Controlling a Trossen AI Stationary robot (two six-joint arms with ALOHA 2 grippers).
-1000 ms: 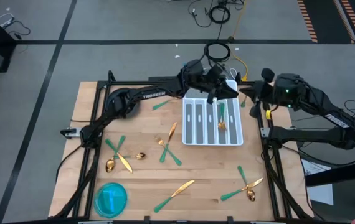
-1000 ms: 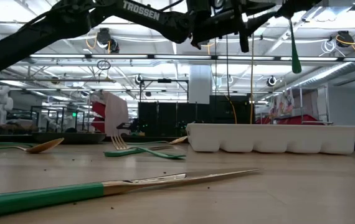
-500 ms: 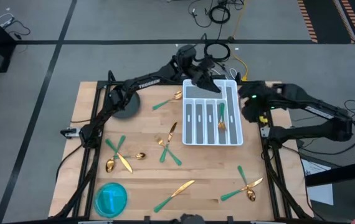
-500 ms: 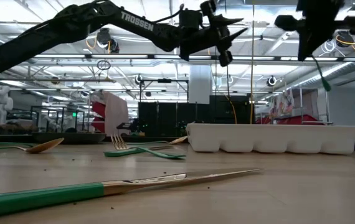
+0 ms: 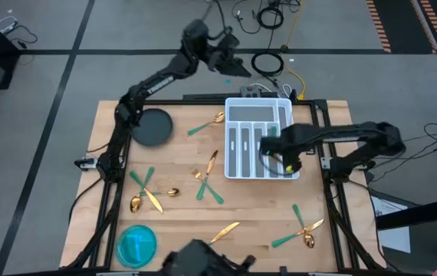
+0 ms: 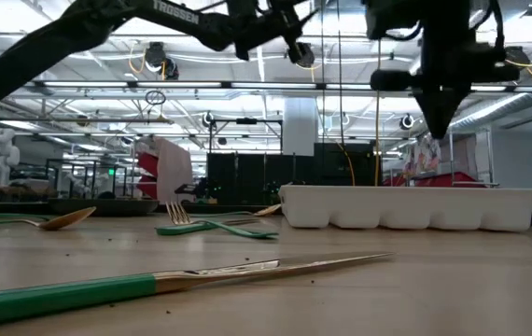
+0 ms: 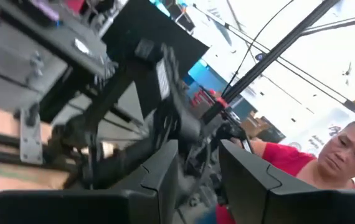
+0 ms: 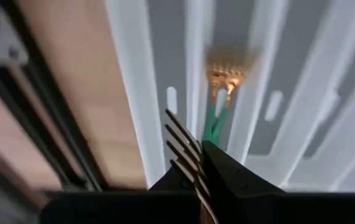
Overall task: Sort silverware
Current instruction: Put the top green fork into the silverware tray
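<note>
Even overhead light, soft shadows on the table (image 5: pixel 180 222). Low view: bright ceiling fixtures glare; nearest knife (image 6: pixel 154 283) is blurry. Both wrist views motion-blurred; left wrist sky-side washed out.

Robotics lab, exposed ceiling lights (image 6: pixel 107 86), equipment racks (image 6: pixel 247 177), taped grey floor (image 5: pixel 50 61)

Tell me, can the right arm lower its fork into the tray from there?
Probably yes: the right gripper, shut on the fork, hangs directly over the tray, nothing between them.
</note>
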